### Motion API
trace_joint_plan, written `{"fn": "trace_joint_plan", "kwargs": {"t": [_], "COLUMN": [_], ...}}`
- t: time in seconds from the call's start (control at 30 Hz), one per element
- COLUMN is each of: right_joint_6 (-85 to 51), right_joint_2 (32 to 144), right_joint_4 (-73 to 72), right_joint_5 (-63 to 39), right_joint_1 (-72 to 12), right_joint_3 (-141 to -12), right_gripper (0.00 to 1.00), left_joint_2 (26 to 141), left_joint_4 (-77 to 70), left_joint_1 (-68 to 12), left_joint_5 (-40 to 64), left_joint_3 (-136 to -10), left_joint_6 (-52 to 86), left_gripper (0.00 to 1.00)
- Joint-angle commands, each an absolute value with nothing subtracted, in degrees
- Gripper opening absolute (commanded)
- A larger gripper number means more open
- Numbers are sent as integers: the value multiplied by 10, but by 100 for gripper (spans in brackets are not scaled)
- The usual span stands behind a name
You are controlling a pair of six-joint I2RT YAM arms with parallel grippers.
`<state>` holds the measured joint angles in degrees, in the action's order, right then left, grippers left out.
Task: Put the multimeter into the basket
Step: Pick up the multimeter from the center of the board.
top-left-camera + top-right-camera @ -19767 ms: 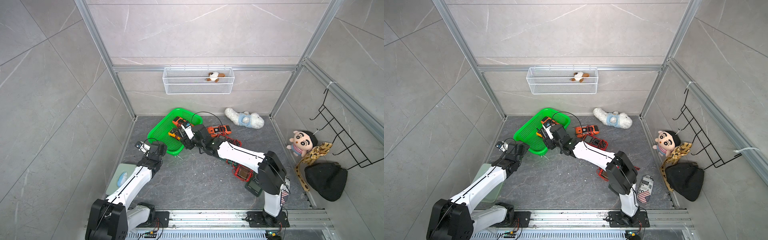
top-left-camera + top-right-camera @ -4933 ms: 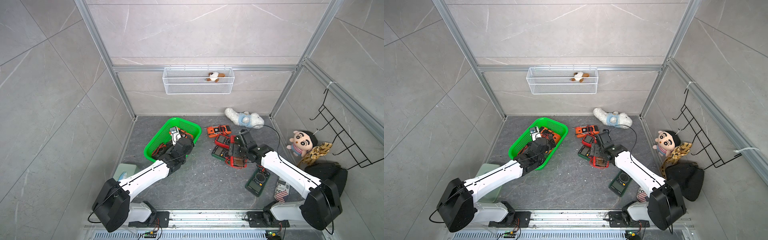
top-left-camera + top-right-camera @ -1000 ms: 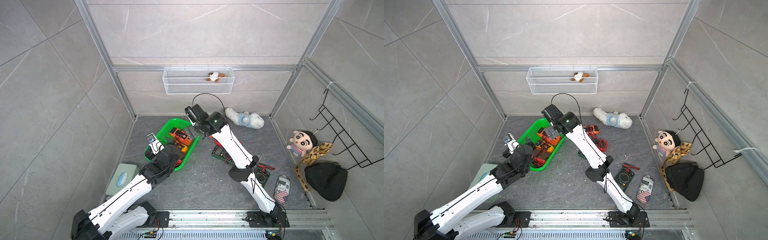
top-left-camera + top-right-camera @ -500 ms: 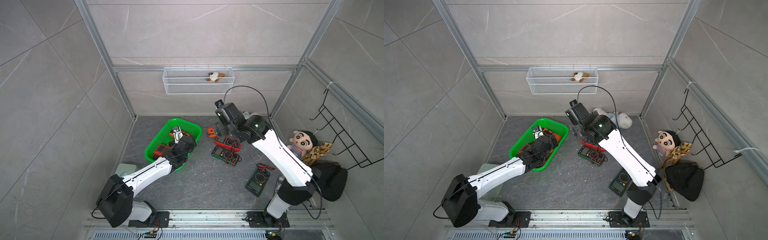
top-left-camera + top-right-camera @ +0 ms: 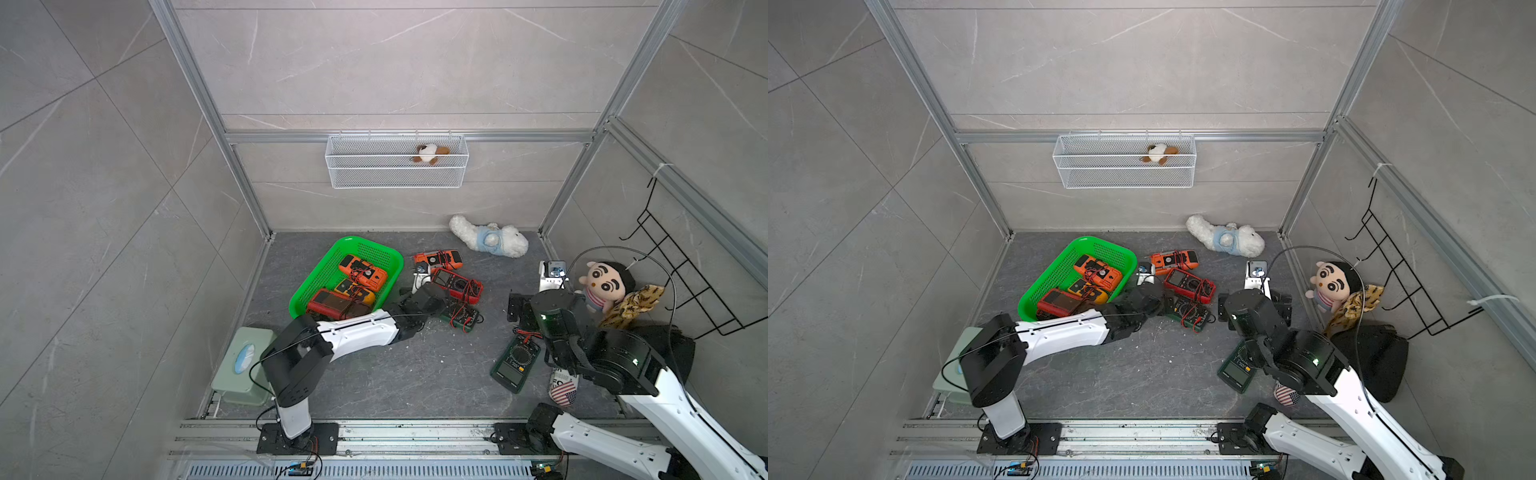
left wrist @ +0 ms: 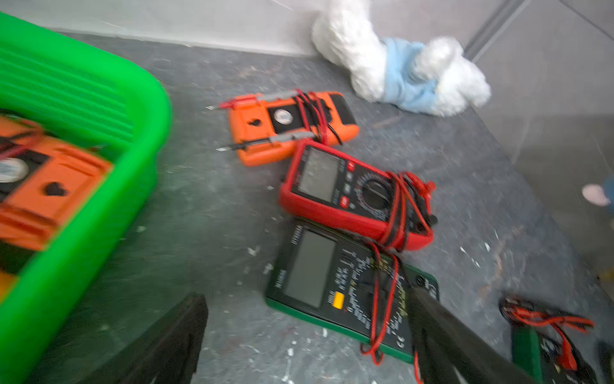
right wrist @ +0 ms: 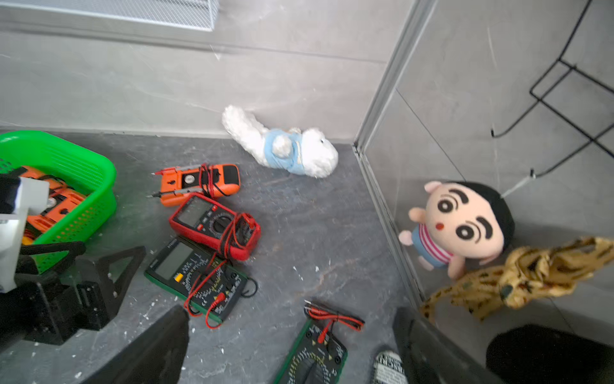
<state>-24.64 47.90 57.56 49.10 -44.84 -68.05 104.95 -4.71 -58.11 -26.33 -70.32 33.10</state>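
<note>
- On the bench [image 5: 415, 374], just ahead of my left end effector [image 6: 307, 299], lies the dark green multimeter [image 7: 196, 276]. It is face up, and its red and black leads [image 7: 206, 286] loop over its dial end.
- My left fingers [image 6: 172, 332] are spread wide and hold nothing. I think the job right now is to reach this meter and pick it up.
- I should come down with one finger on each long side, near the middle of the body, so it does not tip when I lift.
- The leads look loose (not tied tight). I should pinch where they cross the body so they come along too. If a loop hangs down, it could catch on something.
- The red multimeter [image 6: 352, 196] sits right against the far edge of my meter, touching it or nearly so. The orange multimeter [image 6: 289, 126] lies just past that. I should keep my fingers off both and lift straight up first, so I do not drag them.
- The basket [image 6: 99, 93] is close by on my left side. Three meters lie in it, packed toward the near end and the right side (so that end is tight). The left side looks bare, so that is the best spot.
- I must carry the meter higher than the green rim, then lower it before I let go. Dropping it could knock the others.
- My right end effector [image 7: 290, 312] is wide open and empty too. It hangs over the right side, above another green multimeter [image 5: 515, 363]. It should stay out of the way.
</note>
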Motion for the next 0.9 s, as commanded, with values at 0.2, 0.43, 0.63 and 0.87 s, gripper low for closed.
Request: {"fn": "trace_joint_plan", "kwargs": {"t": [0.2, 0.43, 0.63, 0.87], "right_joint_6": [-418, -463, -463, -454], "right_joint_2": [367, 324, 326, 333], "right_joint_4": [707, 747, 749, 736], "right_joint_5": [577, 599, 597, 590], "right_joint_1": [-445, -445, -445, -445], "right_joint_3": [-580, -586, -587, -583], "right_gripper": [100, 100, 100, 100], "left_joint_2": [1201, 1318, 1389, 1425], "left_joint_4": [-5, 47, 93, 119], "left_joint_1": [-666, -710, -738, -763], "left_joint_5": [-206, -200, -196, -185], "left_joint_3": [-867, -1018, -1110, -1159], "left_joint_6": [278, 251, 225, 191], "left_gripper": [98, 98, 98, 98]}}
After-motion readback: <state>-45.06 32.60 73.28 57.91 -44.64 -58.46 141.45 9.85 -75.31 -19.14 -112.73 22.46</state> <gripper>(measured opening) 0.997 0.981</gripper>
